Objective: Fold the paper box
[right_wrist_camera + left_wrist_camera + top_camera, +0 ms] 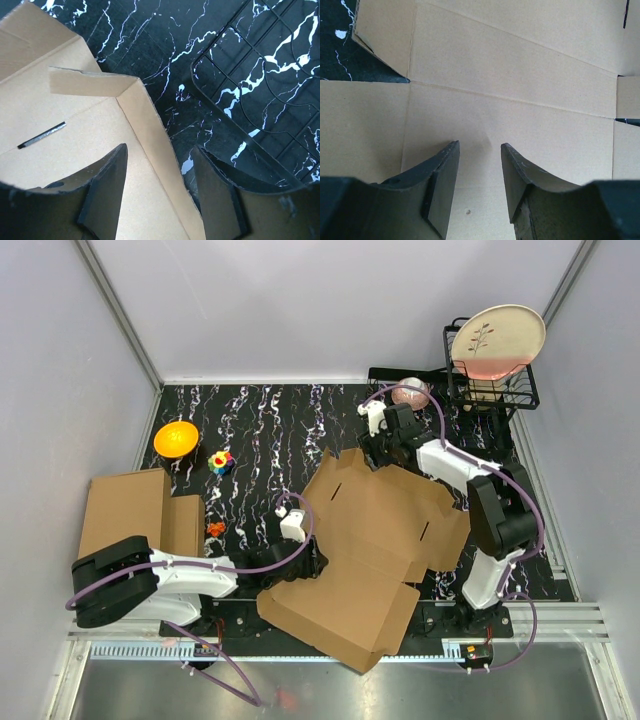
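The paper box [370, 540] is a flat brown cardboard blank, partly unfolded, in the middle of the black marble table. My left gripper [312, 562] is at its left side. In the left wrist view it [480, 145] is open and empty just above a flat panel [510, 115] with crease lines. My right gripper [377, 452] is at the box's far corner. In the right wrist view it [160, 146] is open, with its jaws on either side of a raised side flap [150, 125]. A slot [41, 135] shows in the panel beside it.
A second cardboard box [135, 510] lies at the left. An orange bowl [176, 438], a colourful toy [221, 461] and a small orange piece [215, 529] lie near it. A black wire rack [490, 380] holds a plate [497, 340] at the back right, beside a pink bowl [412, 392].
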You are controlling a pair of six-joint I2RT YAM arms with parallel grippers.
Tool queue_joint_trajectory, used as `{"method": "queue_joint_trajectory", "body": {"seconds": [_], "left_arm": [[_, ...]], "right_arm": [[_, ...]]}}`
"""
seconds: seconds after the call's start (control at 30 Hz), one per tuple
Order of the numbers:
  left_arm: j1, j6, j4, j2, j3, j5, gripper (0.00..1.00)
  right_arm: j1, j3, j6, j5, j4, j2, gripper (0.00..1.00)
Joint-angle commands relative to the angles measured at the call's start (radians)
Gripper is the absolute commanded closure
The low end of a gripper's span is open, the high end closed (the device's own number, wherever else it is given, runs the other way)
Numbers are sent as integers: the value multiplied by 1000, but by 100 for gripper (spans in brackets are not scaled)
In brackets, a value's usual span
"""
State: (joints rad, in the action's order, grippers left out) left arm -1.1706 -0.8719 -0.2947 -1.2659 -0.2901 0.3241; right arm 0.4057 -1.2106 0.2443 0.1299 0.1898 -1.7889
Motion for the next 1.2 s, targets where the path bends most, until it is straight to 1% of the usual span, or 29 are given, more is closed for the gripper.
{"method": "queue_joint_trajectory", "body": {"seconds": [0.0, 0.23, 0.33, 0.43, 0.47, 0.67, 0.7, 0.77, 0.8, 0.83, 0.87, 0.9, 0.93, 1.0, 1.03, 1.1, 1.13, 1.17], "left_arm": [[-6, 22, 195, -49, 48, -5, 54], [-8, 28, 195, -55, 45, -2, 54], [-9, 30, 195, -53, 45, -2, 54], [-9, 31, 193, -55, 42, 1, 54], [-9, 33, 195, -56, 42, 1, 53], [-9, 36, 195, -55, 40, 3, 53], [-9, 37, 198, -55, 40, 3, 53], [-11, 47, 207, -55, 28, 9, 53], [-20, 51, 209, -52, 25, 10, 52], [-27, 56, 207, -47, 19, 15, 52], [-40, 76, 201, -24, 19, 20, 51], [-72, 86, 190, -9, 17, 27, 50], [-89, 106, 186, 14, 14, 52, 49], [-132, 126, 186, 97, 9, 81, 48], [-141, 137, 193, 156, -6, 108, 47], [-152, 146, 222, 224, -21, 127, 47], [-156, 158, 232, 296, -36, 153, 47], [-159, 162, 242, 336, -44, 168, 46]], "right_arm": [[-11, -61, 19, 42, 13, -39, 39], [-11, -86, 15, 54, 20, -105, 41], [-11, -93, 13, 65, 26, -115, 45], [-11, -96, 9, 70, 34, -115, 55], [-11, -95, 9, 65, 34, -112, 60], [-11, -57, -7, 47, 30, -52, 73], [-11, -47, -11, 42, 30, -29, 79], [-7, -43, -22, 17, 40, -3, 84], [4, -27, -22, -1, 39, 31, 88], [19, -18, -17, -27, 33, 51, 90], [34, -12, -10, -95, 33, 68, 91], [74, 3, 4, -123, 33, 98, 93], [96, 11, 39, -239, 36, 112, 96], [139, 19, 70, -332, 43, 138, 99], [171, 22, 93, -408, 51, 147, 100], [200, 37, 110, -473, 50, 184, 100], [225, 43, 125, -533, 46, 197, 100], [237, 49, 136, -570, 40, 210, 100]]}}
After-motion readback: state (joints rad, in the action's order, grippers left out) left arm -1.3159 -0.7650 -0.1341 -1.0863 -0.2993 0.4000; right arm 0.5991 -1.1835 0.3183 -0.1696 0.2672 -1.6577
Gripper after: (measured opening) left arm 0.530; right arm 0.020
